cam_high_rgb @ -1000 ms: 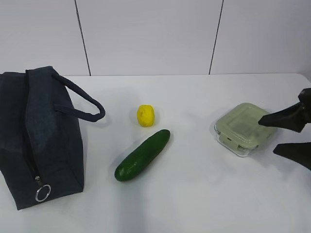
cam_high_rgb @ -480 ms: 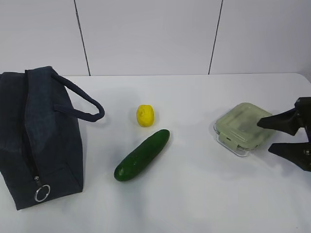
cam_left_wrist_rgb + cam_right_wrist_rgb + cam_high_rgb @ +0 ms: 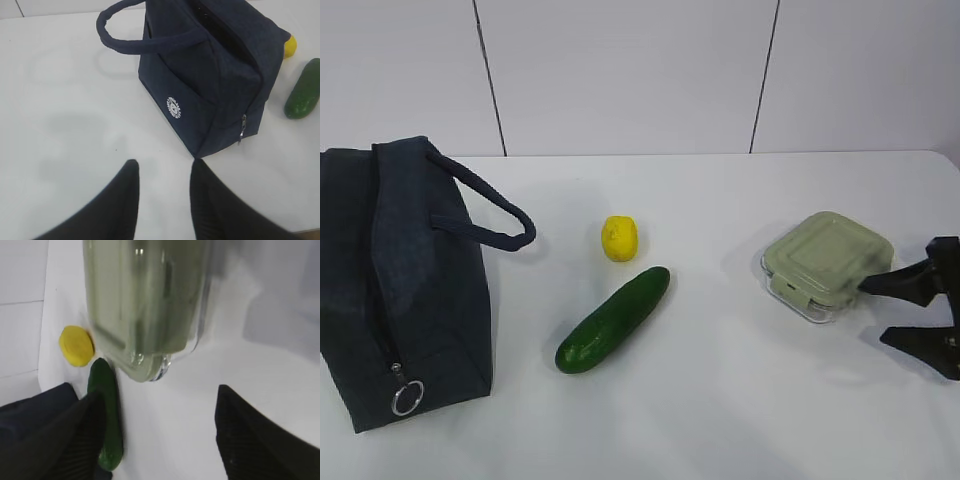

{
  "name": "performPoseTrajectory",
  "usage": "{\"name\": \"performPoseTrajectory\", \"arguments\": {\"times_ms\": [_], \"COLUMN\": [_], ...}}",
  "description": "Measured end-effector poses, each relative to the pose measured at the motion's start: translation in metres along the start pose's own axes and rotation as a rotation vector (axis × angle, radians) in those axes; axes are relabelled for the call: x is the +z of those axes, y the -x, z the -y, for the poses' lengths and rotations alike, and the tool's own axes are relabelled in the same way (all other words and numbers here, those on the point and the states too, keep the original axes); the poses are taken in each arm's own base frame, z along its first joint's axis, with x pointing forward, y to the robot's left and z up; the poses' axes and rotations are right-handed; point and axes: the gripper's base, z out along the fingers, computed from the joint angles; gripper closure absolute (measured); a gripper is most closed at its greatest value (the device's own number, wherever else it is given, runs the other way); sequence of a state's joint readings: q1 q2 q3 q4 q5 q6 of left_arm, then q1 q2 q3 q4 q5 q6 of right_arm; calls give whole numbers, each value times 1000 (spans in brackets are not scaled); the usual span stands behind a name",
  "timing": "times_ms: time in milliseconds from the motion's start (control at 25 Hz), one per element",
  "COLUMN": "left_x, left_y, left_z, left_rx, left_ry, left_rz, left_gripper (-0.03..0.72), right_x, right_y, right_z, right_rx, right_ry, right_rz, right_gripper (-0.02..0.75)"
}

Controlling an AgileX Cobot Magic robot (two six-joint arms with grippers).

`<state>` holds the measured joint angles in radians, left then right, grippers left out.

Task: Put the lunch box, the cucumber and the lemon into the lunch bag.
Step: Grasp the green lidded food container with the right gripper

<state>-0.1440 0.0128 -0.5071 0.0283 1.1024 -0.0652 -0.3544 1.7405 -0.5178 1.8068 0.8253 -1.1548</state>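
The navy lunch bag (image 3: 400,280) stands at the left of the table with its zipper closed; it also shows in the left wrist view (image 3: 210,75). The yellow lemon (image 3: 619,238) and the dark green cucumber (image 3: 613,319) lie mid-table. The lunch box (image 3: 828,263) with its sage-green lid sits at the right. My right gripper (image 3: 878,311) is open and empty, just right of the lunch box, apart from it; the right wrist view shows the box (image 3: 145,305) ahead of the gripper (image 3: 160,400). My left gripper (image 3: 164,170) is open and empty near the bag's lower corner.
The white table (image 3: 720,420) ends at a grey panelled wall (image 3: 620,70) behind. The bag's loop handle (image 3: 485,210) sticks out toward the lemon. A silver ring pull (image 3: 407,397) hangs at the bag's front end.
My right gripper has moved lower, off the lunch box's lid edge. The lunch box, lemon, cucumber and bag have not moved.
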Motion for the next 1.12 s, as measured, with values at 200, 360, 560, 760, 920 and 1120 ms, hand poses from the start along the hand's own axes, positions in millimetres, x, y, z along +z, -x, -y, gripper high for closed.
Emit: {"name": "performPoseTrajectory", "arguments": {"times_ms": [200,360,560,760,920,1120], "left_x": [0,0,0,0,0,0], "left_y": [0,0,0,0,0,0], "left_z": [0,0,0,0,0,0], "left_rx": [0,0,0,0,0,0], "left_ry": [0,0,0,0,0,0], "left_rz": [0,0,0,0,0,0], "left_gripper": [445,445,445,445,445,445], "right_x": [-6,2,11,17,17,18], "right_y": [15,28,36,34,35,36], "right_z": [7,4,7,16,16,19], "right_rx": [-9,-38,-36,-83,-113,-113], "right_ry": [3,50,79,63,65,35], "right_rz": [47,37,16,0,0,9], "right_gripper": [244,244,244,244,244,244]}}
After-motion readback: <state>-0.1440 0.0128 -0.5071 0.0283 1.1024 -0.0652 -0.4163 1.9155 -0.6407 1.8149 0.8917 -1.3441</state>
